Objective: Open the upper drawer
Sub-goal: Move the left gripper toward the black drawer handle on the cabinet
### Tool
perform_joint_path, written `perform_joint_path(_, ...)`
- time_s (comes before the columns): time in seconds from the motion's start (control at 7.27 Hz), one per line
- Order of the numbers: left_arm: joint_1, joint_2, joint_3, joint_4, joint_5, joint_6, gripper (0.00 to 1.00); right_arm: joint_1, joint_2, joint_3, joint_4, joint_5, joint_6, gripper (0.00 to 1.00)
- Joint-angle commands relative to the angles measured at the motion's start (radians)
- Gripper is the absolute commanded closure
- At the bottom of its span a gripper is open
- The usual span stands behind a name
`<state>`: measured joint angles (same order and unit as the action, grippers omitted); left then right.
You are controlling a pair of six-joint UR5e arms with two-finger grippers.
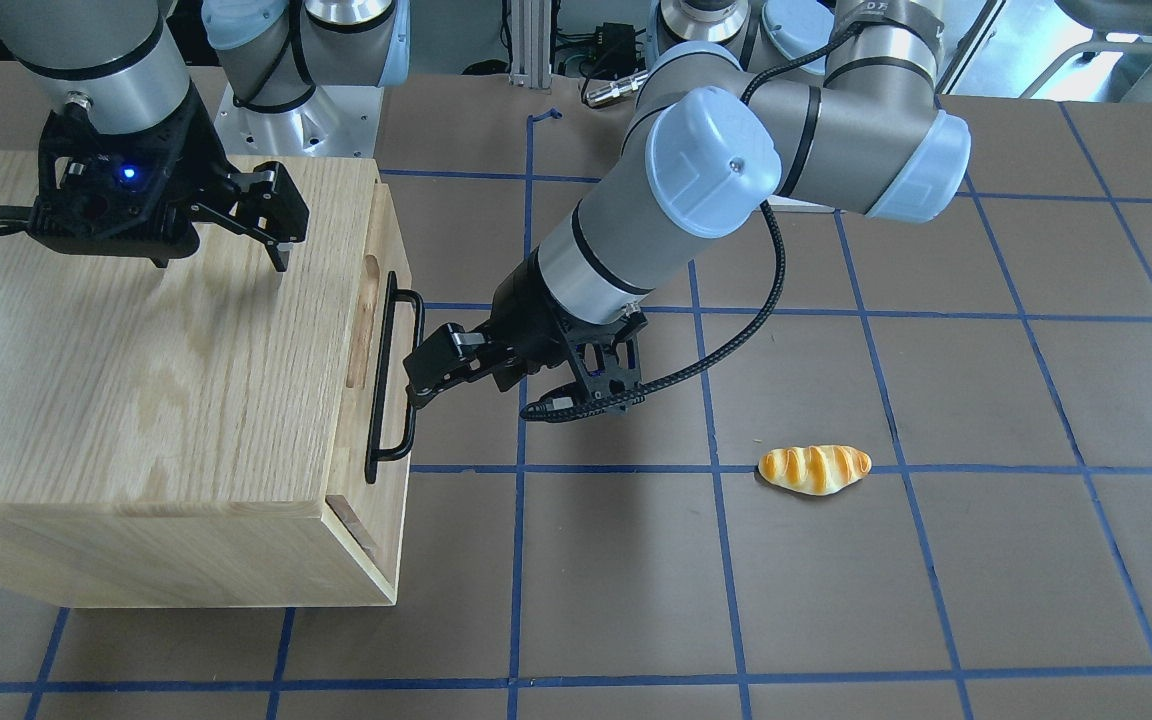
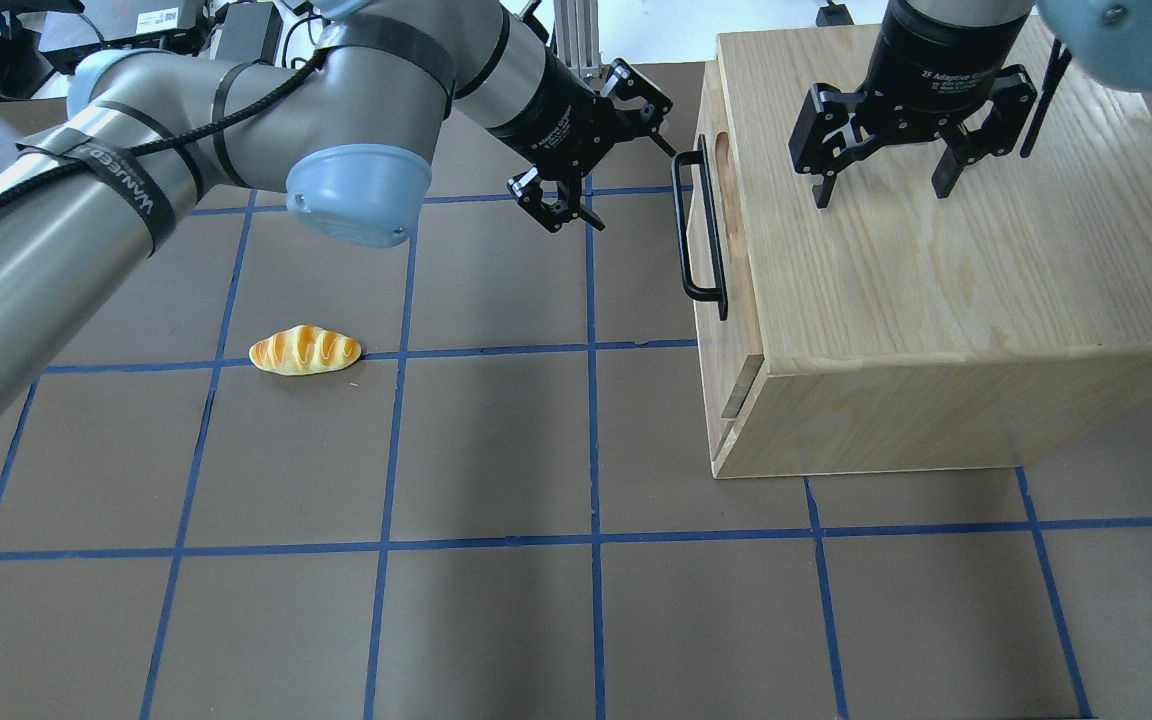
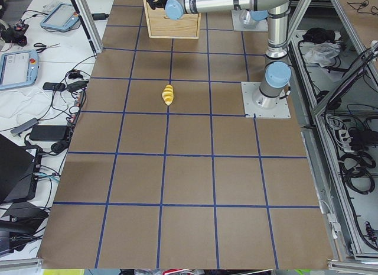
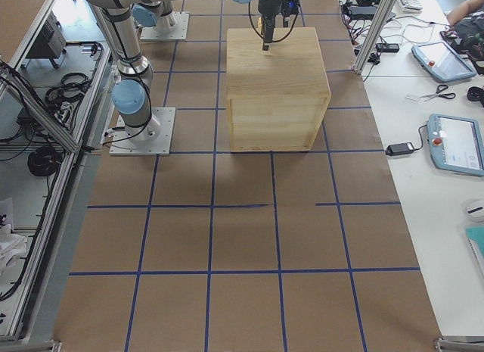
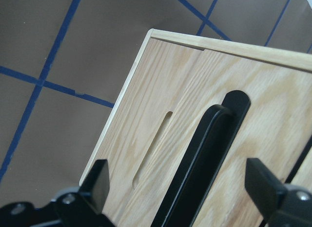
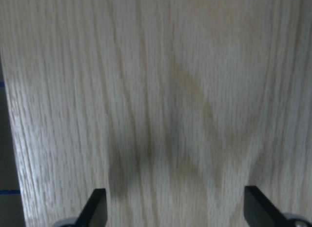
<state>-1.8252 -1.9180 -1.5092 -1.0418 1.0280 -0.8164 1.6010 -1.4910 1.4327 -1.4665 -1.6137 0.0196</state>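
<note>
Front-facing view: the left gripper point(image 1: 466, 395) is spread wide just beside the black handle point(image 1: 391, 385) of the upper drawer point(image 1: 384, 235), with 1 fingertip at the bar. The drawer sits at the top of the cabinet point(image 1: 136, 380) front. The right gripper point(image 1: 221, 250), also released, hangs over the cabinet top. Bare counter point(image 1: 636, 600) lies before the drawer, and a bread roll point(image 1: 814, 469) lies well apart.

Overhead view: the drawer front faces the left arm.

Left wrist view: the bar runs between 2 fingertips point(image 5: 100, 180); whether they touch it is unclear.

Side views: both grippers are too small to judge.
</note>
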Motion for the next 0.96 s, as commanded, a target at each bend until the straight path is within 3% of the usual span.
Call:
perform_joint_path(0.0, -0.016, -0.013, -0.017, 0.009, 0.003, 0.008, 0.00, 0.000, 0.000, 0.000, 0.000, 0.000, 0.000, 0.00)
perform_joint_path(0.83, -0.020, -0.013, -0.039, 0.011, -0.008, 0.063, 0.00, 0.000, 0.000, 0.000, 0.000, 0.000, 0.000, 0.00)
